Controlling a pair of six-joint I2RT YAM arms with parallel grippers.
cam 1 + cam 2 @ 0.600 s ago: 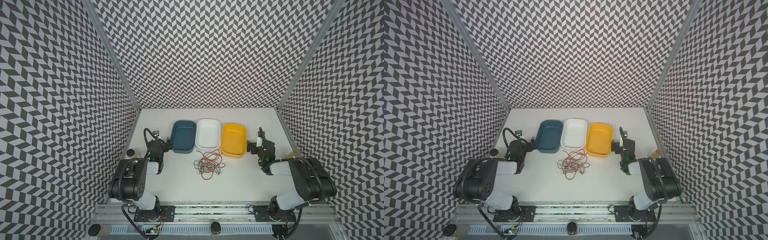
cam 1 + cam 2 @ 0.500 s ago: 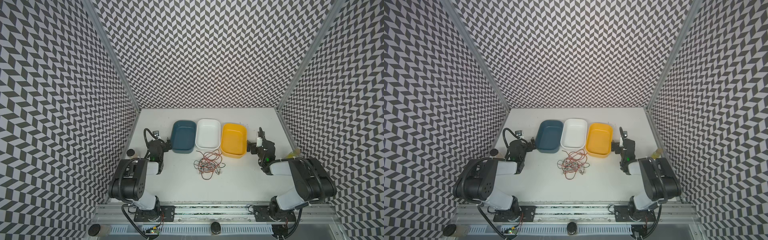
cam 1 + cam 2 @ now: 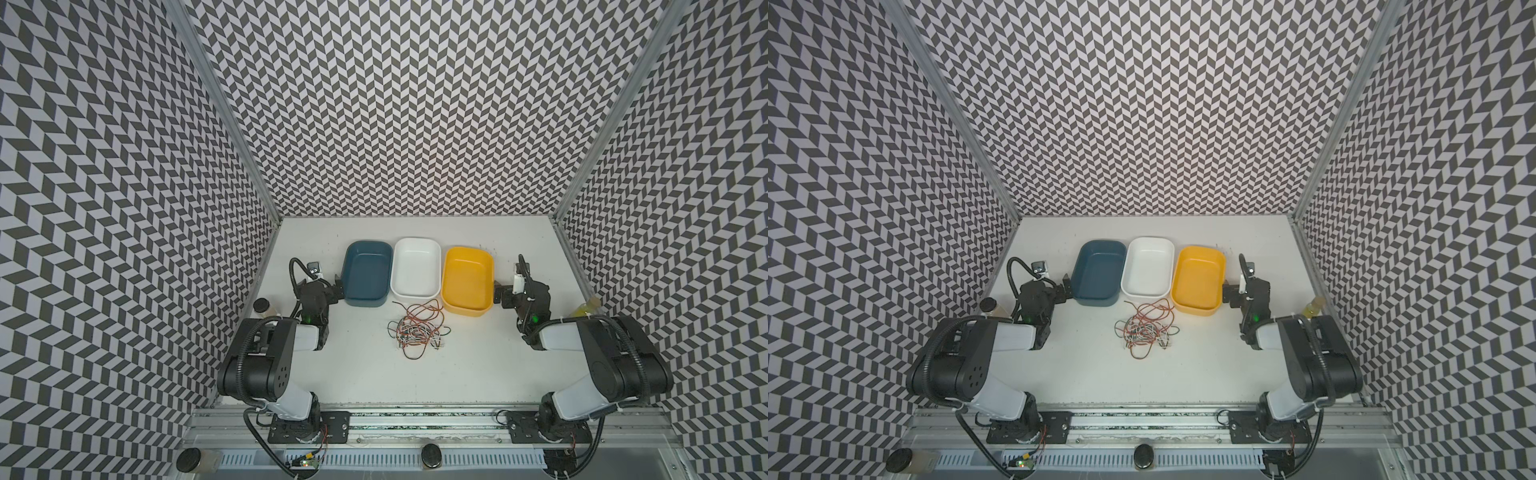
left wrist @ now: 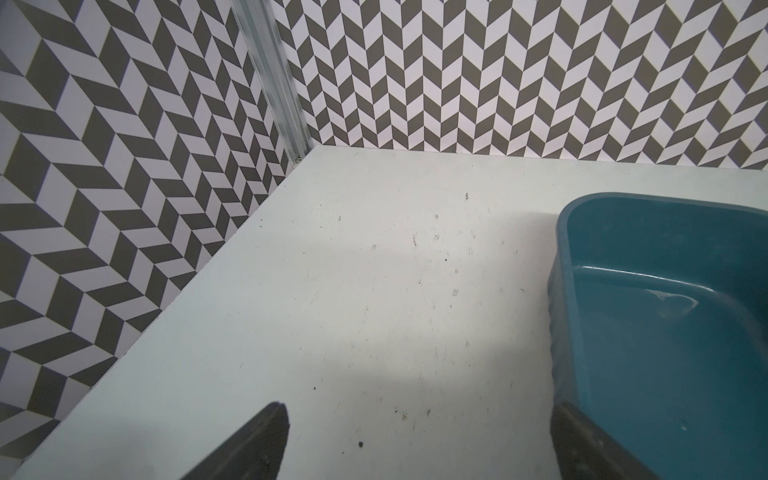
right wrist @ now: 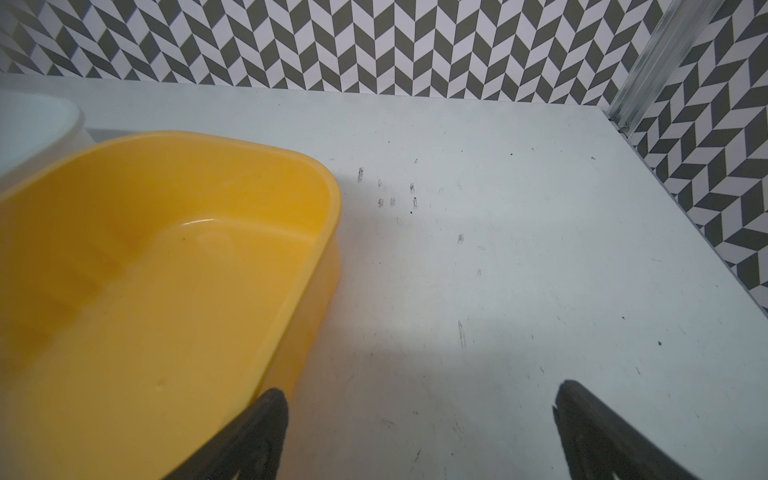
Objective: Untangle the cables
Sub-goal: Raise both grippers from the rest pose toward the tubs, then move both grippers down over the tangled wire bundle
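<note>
The cables (image 3: 417,328), probably a light, limp tangle, lie mid-frame in both top views, below the white tub (image 3: 415,266). I'd pinch a stray outer loop. Left tool (image 4: 419,415) and right tool (image 5: 419,399) both gape, empty.

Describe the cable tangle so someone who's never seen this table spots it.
On the white table, a blue tub, white tub and yellow tub stand in a row. In front of the white and yellow ones lie the cables: a loose knot of thin red-brown, white and dark green wires, unlike the solid tubs.
</note>
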